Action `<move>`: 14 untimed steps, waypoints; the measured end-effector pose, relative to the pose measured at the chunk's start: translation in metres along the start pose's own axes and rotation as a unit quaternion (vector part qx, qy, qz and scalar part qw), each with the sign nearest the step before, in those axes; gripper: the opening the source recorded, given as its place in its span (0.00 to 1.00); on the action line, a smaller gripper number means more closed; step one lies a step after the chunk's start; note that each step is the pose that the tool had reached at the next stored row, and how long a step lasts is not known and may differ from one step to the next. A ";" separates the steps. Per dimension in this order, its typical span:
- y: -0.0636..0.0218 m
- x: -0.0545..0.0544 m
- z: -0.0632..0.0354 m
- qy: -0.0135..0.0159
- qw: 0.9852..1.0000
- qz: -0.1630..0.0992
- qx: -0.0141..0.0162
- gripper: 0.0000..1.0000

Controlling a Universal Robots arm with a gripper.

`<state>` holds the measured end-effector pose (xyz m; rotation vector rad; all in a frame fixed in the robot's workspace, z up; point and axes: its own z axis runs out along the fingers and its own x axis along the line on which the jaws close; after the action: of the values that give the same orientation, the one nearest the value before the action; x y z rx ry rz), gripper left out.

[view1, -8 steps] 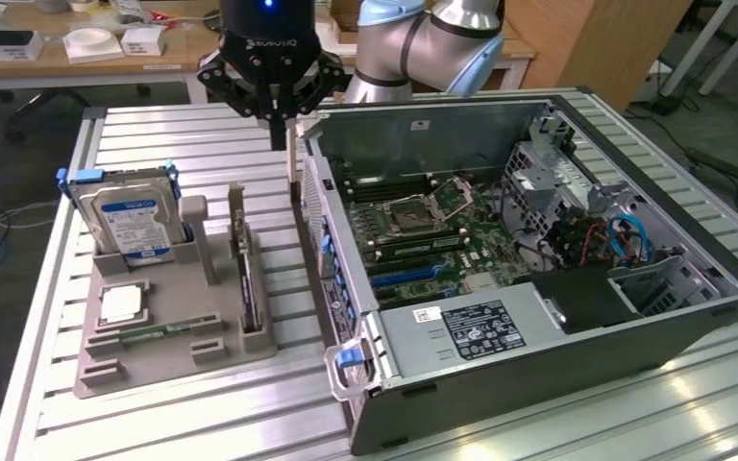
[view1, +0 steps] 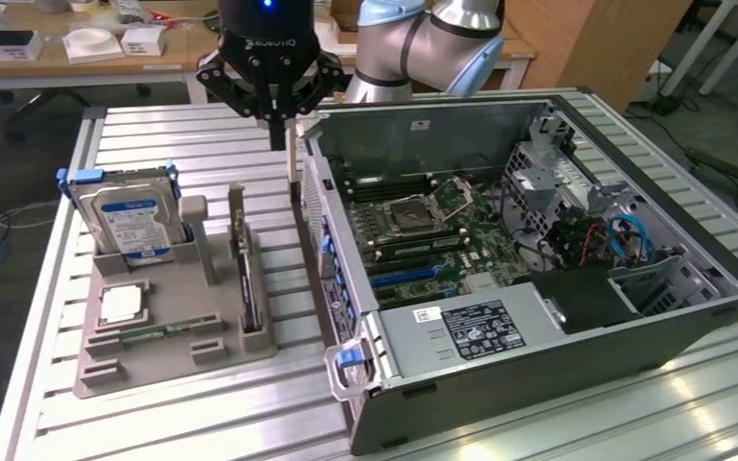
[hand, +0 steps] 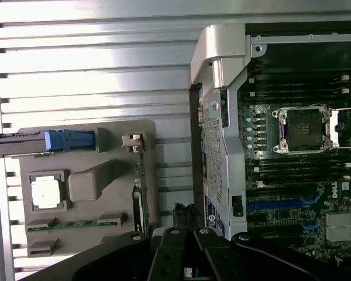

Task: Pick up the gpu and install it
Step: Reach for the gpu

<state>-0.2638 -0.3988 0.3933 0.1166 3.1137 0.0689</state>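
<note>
**Approach stage: gpu not yet grasped.**
The gpu (view1: pixel 243 274) stands on edge in its slot on the tray (view1: pixel 151 357), at the side nearest the computer case (view1: pixel 536 384). The end effector (view1: pixel 277 142) hangs above the table (view1: pixel 164 134) just off that side of the tray, fingers together and holding nothing. In my judgement, pickup calls for parted fingers, a shift over the tray, and alignment across the card's top edge.
</note>
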 end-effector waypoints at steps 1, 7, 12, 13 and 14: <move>0.0000 0.000 0.0000 0.000 1.000 0.000 0.000 0.13; -0.0002 0.003 -0.0001 0.000 1.000 0.000 0.000 0.13; -0.0006 0.007 -0.0002 0.000 1.000 0.000 0.000 0.13; -0.0006 0.008 -0.0003 0.000 1.000 0.000 0.000 0.13; -0.0006 0.009 -0.0002 0.000 1.000 0.000 0.000 0.13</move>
<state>-0.2726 -0.3988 0.3933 0.1166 3.1137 0.0689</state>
